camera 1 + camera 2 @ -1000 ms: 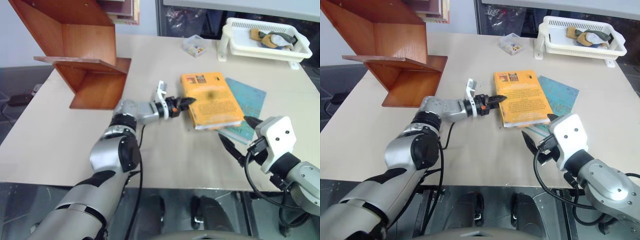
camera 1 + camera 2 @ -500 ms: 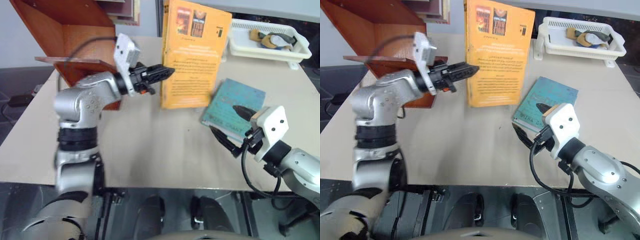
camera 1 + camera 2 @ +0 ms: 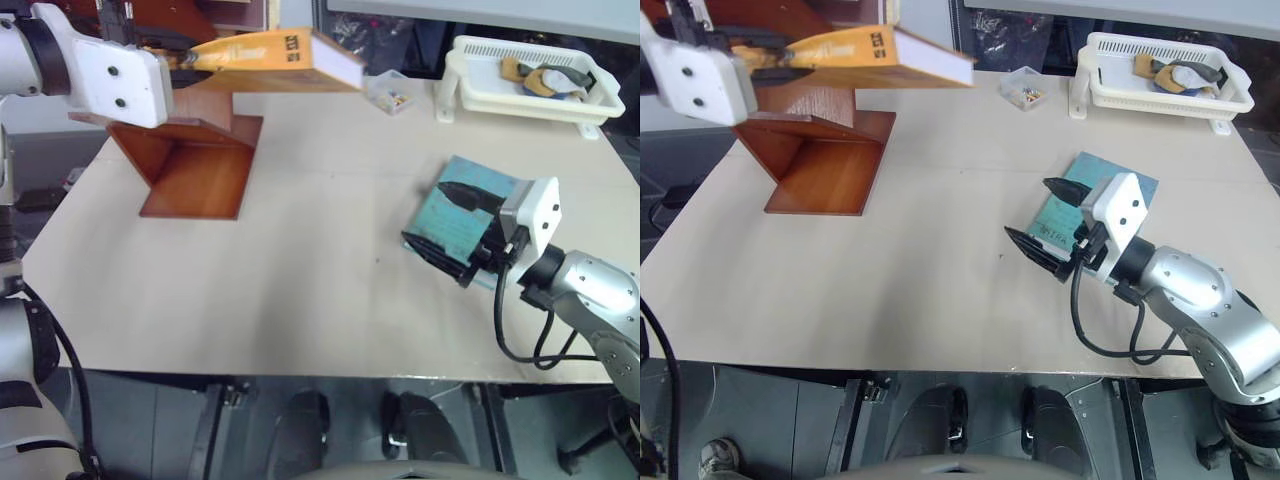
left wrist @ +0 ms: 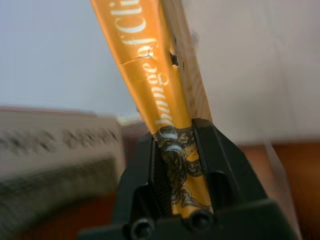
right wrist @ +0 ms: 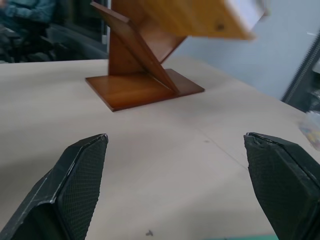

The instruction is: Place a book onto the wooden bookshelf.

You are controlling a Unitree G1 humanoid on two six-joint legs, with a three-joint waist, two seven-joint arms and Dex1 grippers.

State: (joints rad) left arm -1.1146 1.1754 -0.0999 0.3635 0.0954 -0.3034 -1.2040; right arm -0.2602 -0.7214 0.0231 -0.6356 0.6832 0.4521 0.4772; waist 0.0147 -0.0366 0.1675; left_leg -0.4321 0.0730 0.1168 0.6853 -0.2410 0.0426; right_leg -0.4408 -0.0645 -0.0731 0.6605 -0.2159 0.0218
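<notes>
R gripper point(image 3: 447, 222) at 4 o'clock, jaws wide open, empty, above blue book point(image 3: 495, 198). L gripper point(image 4: 176, 150) at 11 o'clock, clamped on book point(image 3: 275, 58), held flat in air beside wooden bookshelf point(image 3: 195, 165). Basket point(image 3: 530, 75) at 1 o'clock.

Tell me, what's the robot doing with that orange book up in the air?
The left gripper is shut on the book by its spine, holding it up in the air beside the wooden bookshelf. The book is not on the shelf yet. The right gripper is open, well above the teal book on the table, holding nothing.
</notes>
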